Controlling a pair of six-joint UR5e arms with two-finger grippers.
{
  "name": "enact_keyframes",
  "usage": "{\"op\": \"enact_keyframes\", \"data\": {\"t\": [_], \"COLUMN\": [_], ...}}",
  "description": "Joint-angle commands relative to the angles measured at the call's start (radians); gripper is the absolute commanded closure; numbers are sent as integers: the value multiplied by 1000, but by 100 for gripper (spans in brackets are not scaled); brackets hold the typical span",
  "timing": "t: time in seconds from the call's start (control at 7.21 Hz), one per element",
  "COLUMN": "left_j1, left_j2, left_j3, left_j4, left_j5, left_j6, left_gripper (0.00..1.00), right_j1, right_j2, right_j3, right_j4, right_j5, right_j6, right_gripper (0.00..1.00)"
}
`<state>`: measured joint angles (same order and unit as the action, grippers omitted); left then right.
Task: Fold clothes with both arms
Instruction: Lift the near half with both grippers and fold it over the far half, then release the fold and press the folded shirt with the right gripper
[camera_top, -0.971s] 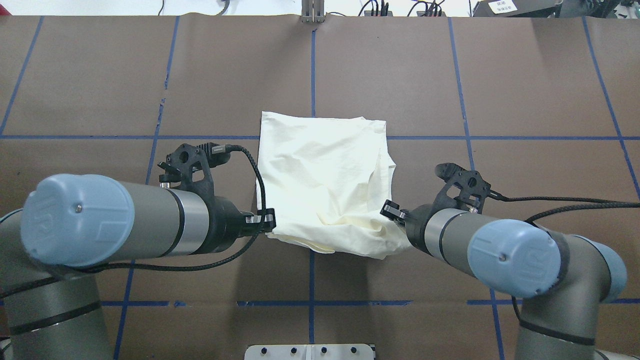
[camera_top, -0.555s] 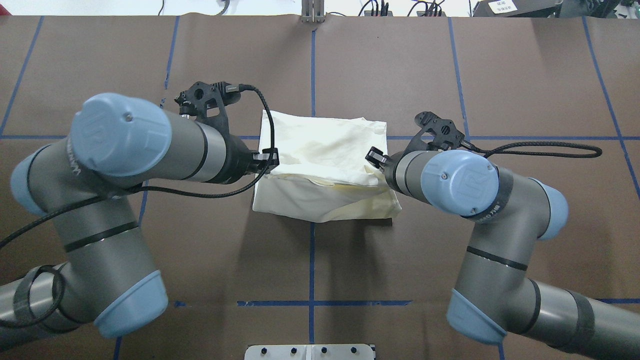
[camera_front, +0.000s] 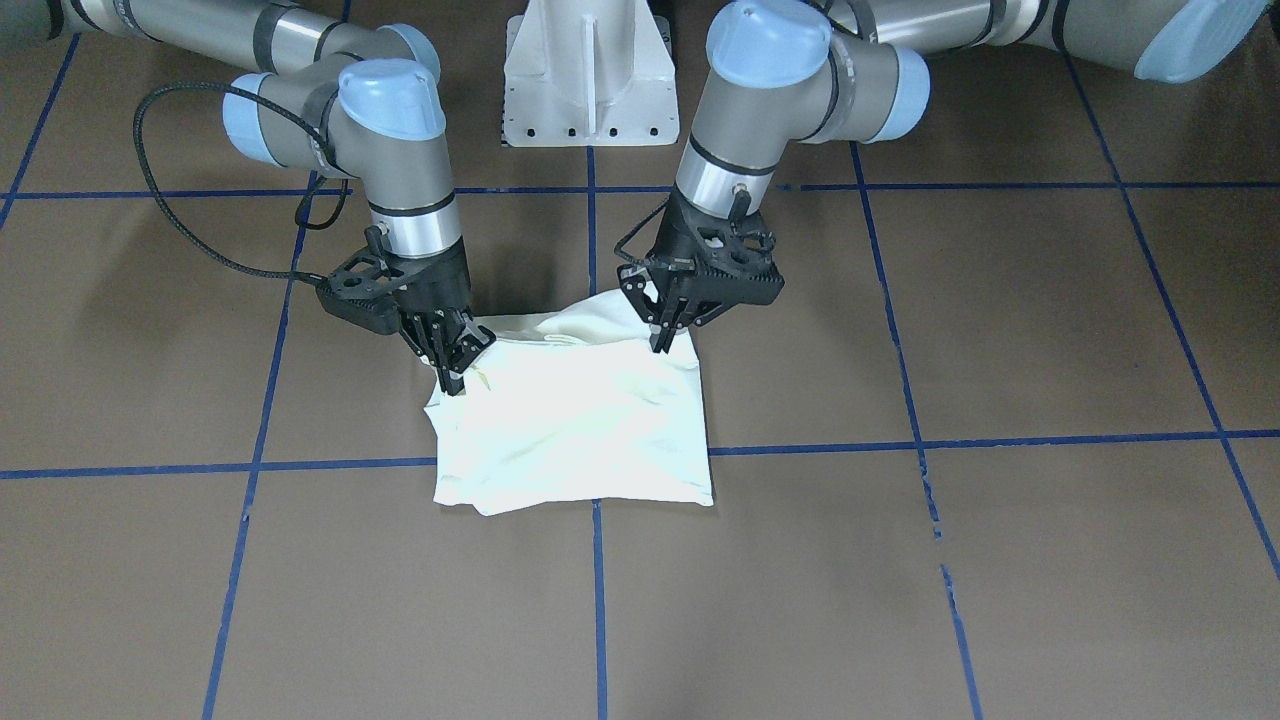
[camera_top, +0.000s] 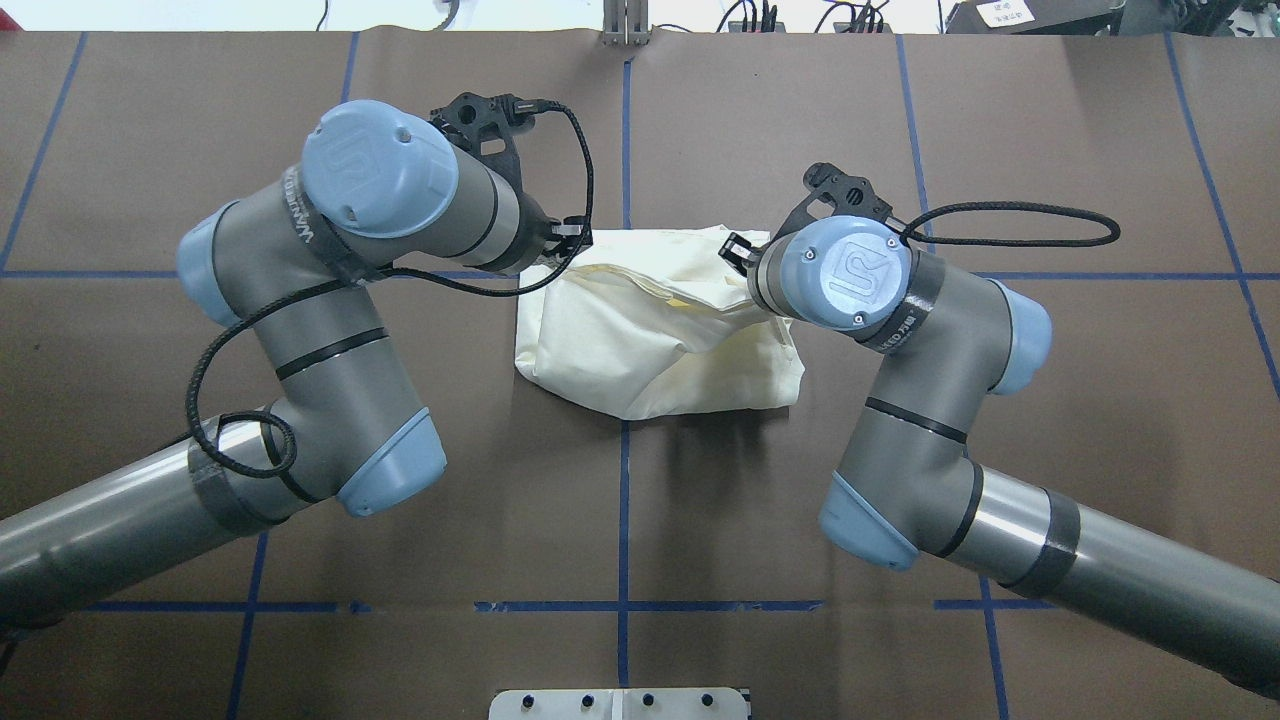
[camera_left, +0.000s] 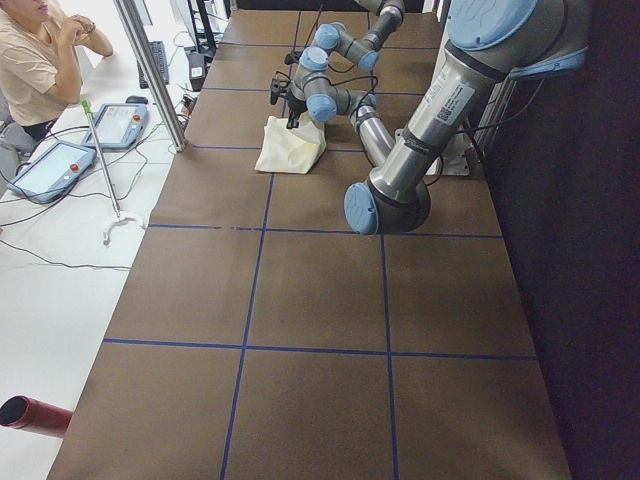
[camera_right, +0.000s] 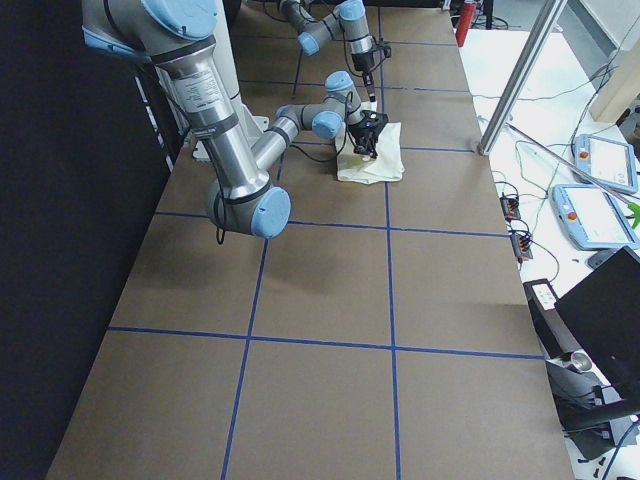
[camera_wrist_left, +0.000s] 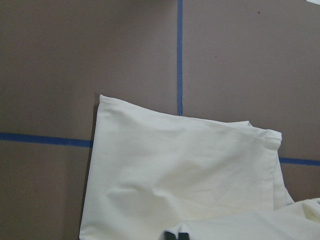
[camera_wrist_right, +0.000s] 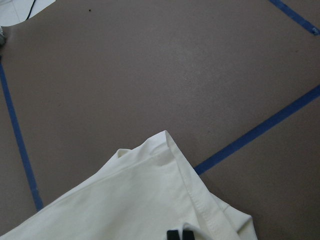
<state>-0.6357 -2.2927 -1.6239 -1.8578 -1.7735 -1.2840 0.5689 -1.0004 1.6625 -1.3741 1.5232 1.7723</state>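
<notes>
T-shirt (camera_front: 580, 430) first: where does it lie?

On the brown table (camera_front: 900, 560), near its middle, over a crossing of the blue tape lines (camera_front: 598, 600). It is gathered into a rough rectangle, plain cream side up, with a few soft folds.

What is the left gripper (camera_front: 662, 338) doing?

It points down at one corner of the pile, with its two fingers pinched together on a fold of the cloth. Its wrist view shows two black tips side by side at the bottom edge with cream fabric around them. A flatter layer of the shirt is spread on the table beyond.

And the right gripper (camera_front: 450, 378)?

Much the same at the opposite corner: its fingers are closed on the cloth. In its wrist view a hemmed corner of the shirt lies just ahead of the tips. The cloth running between the two grippers is slack and rumpled, not taut.

Is the held layer off the table?

It sits above the lower layer, but I cannot tell how high.

How do the arms stand?

The left arm (camera_top: 330, 290) and the right arm (camera_top: 920, 390) are both sharply bent at the elbow, one on each side of the shirt, wrists turned downward. The white pedestal (camera_front: 588, 80) stands between them at the table's edge.

Anyone about?

A person (camera_left: 35, 60) sits beside the table, well apart from the shirt.
</notes>
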Motion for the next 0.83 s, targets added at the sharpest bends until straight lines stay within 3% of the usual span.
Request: {"op": "enact_keyframes", "data": {"t": [0.0, 0.28, 0.69], "left_j1": [-9, -18, -18], "left_j2": [-25, -25, -25], "left_j3": [116, 136, 156], "left_j4": [-64, -66, -66], "left_j5": [22, 26, 43], "left_j6": [23, 25, 29], "left_gripper": [100, 100, 100], "right_j1": [9, 20, 31], "right_j2": [45, 83, 83], "right_j3": [-90, -151, -170], "right_j4": [3, 4, 4], "right_j5": [0, 2, 3], "right_j6": [-19, -43, -74], "right_gripper": [100, 100, 100]}}
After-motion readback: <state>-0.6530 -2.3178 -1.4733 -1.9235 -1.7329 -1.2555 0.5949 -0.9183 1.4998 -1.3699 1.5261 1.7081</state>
